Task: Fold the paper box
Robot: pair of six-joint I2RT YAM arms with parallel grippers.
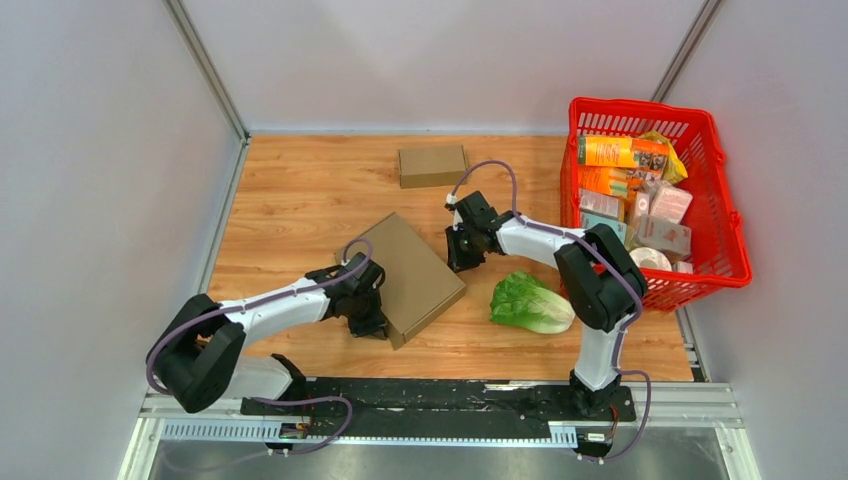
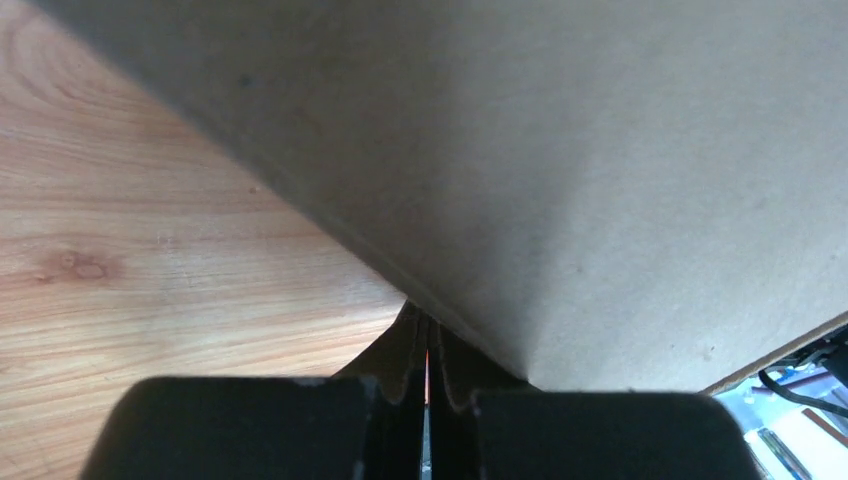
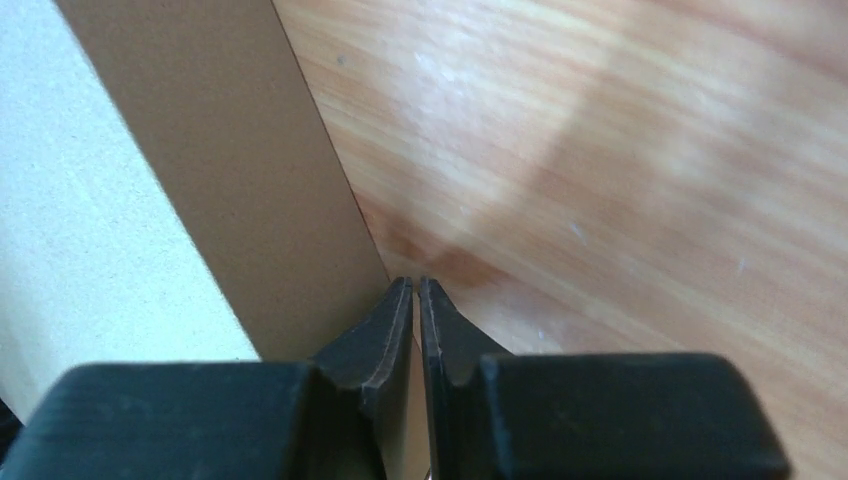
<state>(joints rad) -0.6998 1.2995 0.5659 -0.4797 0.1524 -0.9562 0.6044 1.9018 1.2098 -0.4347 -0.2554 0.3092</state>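
Wooden table (image 1: 300, 190): paper box (image 1: 405, 270) is judged light, stiff, crease-prone (thin card), best taken at edges; left gripper (image 1: 368, 315) clenched seemingly on one, right gripper (image 1: 462, 258) nipped onto another.

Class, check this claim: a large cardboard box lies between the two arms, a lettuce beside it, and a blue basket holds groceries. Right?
No: the basket is red, not blue, as the top external view shows. The cardboard box and lettuce are as stated.
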